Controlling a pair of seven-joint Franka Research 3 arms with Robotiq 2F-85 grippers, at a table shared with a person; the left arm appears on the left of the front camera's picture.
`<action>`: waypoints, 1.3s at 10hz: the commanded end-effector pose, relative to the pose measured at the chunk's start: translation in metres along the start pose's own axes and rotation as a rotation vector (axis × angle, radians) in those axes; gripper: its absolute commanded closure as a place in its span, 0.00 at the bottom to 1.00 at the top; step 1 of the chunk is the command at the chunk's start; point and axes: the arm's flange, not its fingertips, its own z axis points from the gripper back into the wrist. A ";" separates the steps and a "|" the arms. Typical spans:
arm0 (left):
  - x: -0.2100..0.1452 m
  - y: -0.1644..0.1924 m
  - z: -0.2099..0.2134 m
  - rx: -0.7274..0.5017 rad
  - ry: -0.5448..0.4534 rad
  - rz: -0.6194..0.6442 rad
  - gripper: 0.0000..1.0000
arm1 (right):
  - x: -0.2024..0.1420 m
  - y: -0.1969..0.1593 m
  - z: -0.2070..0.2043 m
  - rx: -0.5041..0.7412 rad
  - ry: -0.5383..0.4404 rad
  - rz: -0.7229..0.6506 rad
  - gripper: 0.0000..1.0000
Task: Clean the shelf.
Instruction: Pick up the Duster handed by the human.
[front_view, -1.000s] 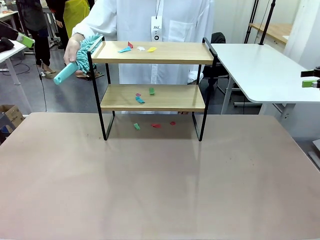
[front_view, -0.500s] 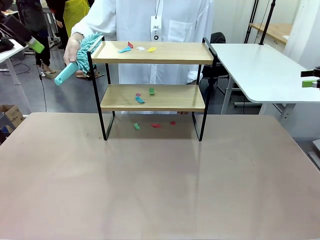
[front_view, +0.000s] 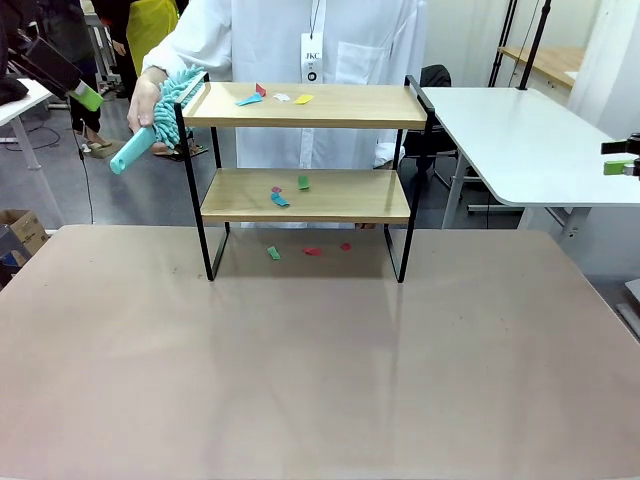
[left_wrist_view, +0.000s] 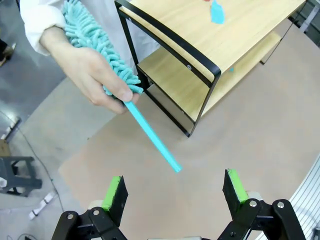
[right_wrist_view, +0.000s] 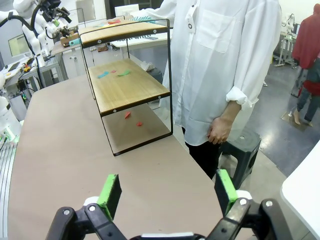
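The shelf (front_view: 340, 105) stands at the far middle of the tan table, and coloured paper scraps (front_view: 250, 99) lie on its top board. More scraps (front_view: 280, 198) lie on the lower board and on the table beneath it. A person's hand (front_view: 145, 98) holds a teal fluffy duster (front_view: 172, 95) against the shelf's top left corner. My left gripper (front_view: 85, 97) hovers open at the far left, short of the duster's handle (left_wrist_view: 152, 140), with its pads (left_wrist_view: 114, 196) wide apart. My right gripper (right_wrist_view: 167, 192) is open off the table's right side, facing the shelf (right_wrist_view: 125, 85) from its end.
The person in a white coat (right_wrist_view: 225, 50) stands behind the shelf. A white side table (front_view: 520, 140) is at the back right, and a dark stool (right_wrist_view: 240, 150) stands by the person's legs. The near half of the tan table (front_view: 320, 370) is bare.
My left gripper has drifted right and slightly down toward the duster. The person's hand has held the duster nearly still at the shelf corner. The right gripper is still.
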 end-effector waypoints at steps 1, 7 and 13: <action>-0.004 -0.005 -0.023 0.122 0.023 0.045 0.00 | 0.002 0.000 -0.001 -0.007 0.004 0.005 0.00; -0.021 0.003 -0.093 0.265 -0.050 0.103 0.00 | 0.002 0.000 -0.001 -0.007 0.004 0.005 0.00; -0.019 0.000 -0.114 0.250 -0.047 0.147 0.00 | 0.002 0.000 -0.001 -0.007 0.004 0.005 0.00</action>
